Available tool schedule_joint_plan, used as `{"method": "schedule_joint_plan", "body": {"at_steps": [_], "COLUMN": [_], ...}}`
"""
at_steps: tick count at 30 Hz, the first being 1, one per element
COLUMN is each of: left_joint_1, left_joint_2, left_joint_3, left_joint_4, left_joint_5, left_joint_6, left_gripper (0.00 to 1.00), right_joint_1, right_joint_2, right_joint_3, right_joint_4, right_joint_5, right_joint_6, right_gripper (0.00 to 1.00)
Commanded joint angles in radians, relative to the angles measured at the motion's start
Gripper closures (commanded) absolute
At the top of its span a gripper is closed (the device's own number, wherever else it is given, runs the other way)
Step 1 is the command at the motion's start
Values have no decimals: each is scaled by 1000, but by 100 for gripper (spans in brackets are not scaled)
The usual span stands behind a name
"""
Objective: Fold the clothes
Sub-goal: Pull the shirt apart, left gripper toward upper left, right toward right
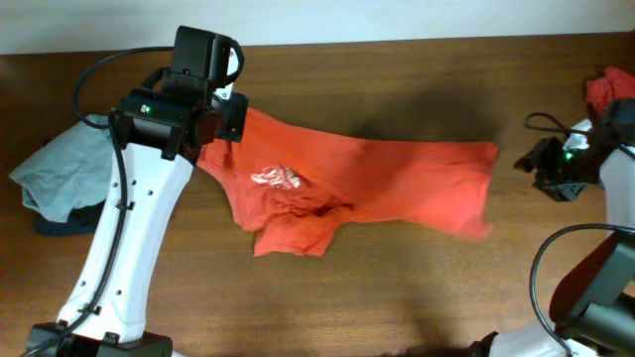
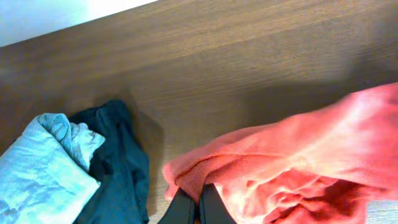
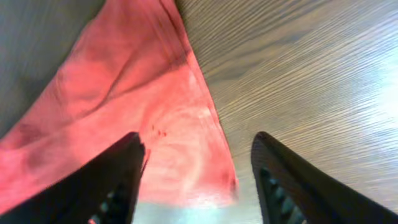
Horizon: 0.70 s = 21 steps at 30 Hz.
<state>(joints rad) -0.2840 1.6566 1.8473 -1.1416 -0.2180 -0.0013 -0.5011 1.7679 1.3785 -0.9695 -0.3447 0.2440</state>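
**Red shirt stretched across a brown table**

The table (image 1: pixel 397 297) is dark brown wood with a fine grain, and a pale strip of wall (image 1: pixel 417 18) runs along the top of the overhead view.

At the left edge lies one pale grey-blue garment (image 1: pixel 58 171), crumpled. One navy garment (image 1: pixel 62 226) shows from under its lower edge.

Next comes the white left arm (image 1: pixel 124 248). The left fingers (image 2: pixel 195 198) are pressed together on the bunched left corner of the shirt.

The orange-red shirt (image 1: pixel 397 178) lies mid-table with its long axis running left to right. Its left end is higher in the frame. A small white logo (image 1: pixel 275 178) faces up near that end, and a rumpled fold hangs toward the lower edge. The shirt's right edge is blurred.

The right fingers (image 3: pixel 198 149) are spread wide over that right end and grip nothing.

At the upper right corner sits a second red garment (image 1: pixel 607 91), bundled.

That makes four garments, two red, one grey-blue and one navy.
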Motion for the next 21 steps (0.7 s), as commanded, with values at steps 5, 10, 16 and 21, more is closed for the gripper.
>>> {"method": "schedule_joint_plan", "body": {"at_steps": [5,10,16,21], "left_joint_1": [7,7,8,8], "left_joint_2": [-29,-29,-29,-29], "left_joint_3": [1,1,1,1], "left_joint_4": [0,3,3,5], "left_joint_5": [-18,-18,-19,-18], "left_joint_6": [-7,-7,-6,-6], "left_gripper": [99,99,99,99], "right_joint_1": [102,195,239,239], "right_joint_2": [-12,-11,-11,-11], "right_joint_3": [15,-21,-205,-418], "right_joint_4": [-125,-166,-71,121], "right_joint_5": [-18,31,88,64], "right_joint_6": [-32,-35,36,80], "right_gripper": [35,31,31,32]}}
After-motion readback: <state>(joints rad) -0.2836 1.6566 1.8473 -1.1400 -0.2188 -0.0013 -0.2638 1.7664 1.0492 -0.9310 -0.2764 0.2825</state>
